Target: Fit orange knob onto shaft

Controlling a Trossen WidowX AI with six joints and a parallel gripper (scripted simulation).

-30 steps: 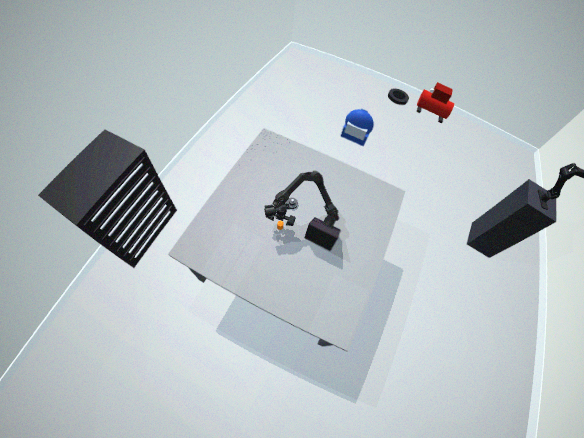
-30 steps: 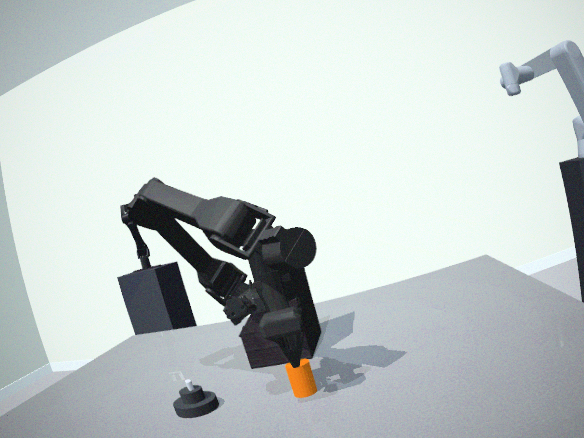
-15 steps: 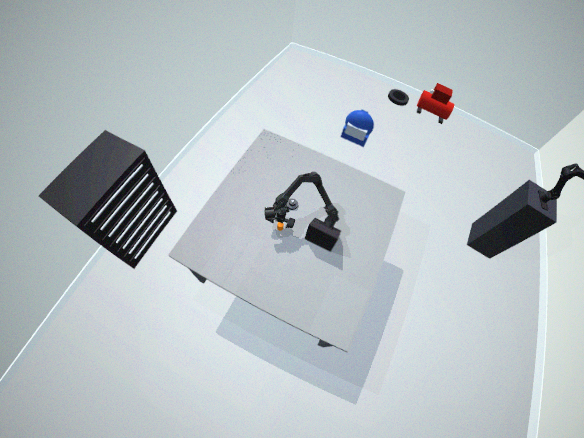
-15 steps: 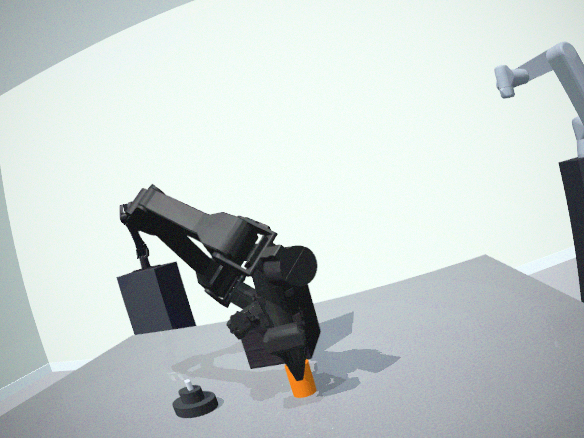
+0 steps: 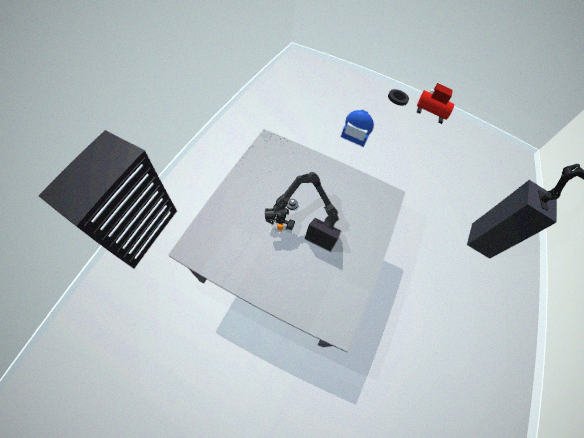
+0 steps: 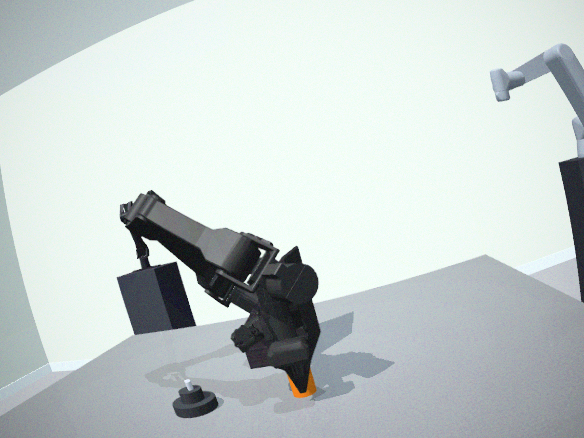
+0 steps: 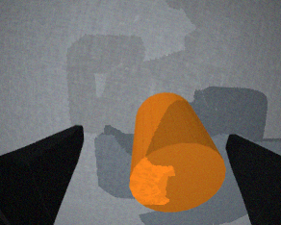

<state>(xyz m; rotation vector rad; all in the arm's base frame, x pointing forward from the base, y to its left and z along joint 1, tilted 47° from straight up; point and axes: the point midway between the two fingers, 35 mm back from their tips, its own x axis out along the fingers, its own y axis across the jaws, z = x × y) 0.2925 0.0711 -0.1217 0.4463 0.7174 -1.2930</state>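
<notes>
Grey tabletop [image 5: 320, 290] [image 6: 425, 330]. Orange cylindrical knob [image 5: 280, 227] [image 6: 310, 389] [image 7: 178, 178] stands on it, at two o'clock from the round black pedestal [image 5: 292, 205] [image 6: 195, 407]. Black gripper [image 6: 302, 391] [image 7: 159, 137]: wide, empty. Risk: off-centre closing tips or twists the knob, misaligning its flat.

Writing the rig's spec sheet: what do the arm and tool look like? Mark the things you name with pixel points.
Arm [image 5: 312, 177] [image 6: 200, 237]: matte black, slim boxy links, rounded housings at the joints. Tool [image 7: 159, 137]: black too, with two wedge-shaped fingers narrowing to blunt tips. No markings legible; cables can't be made out.
</notes>
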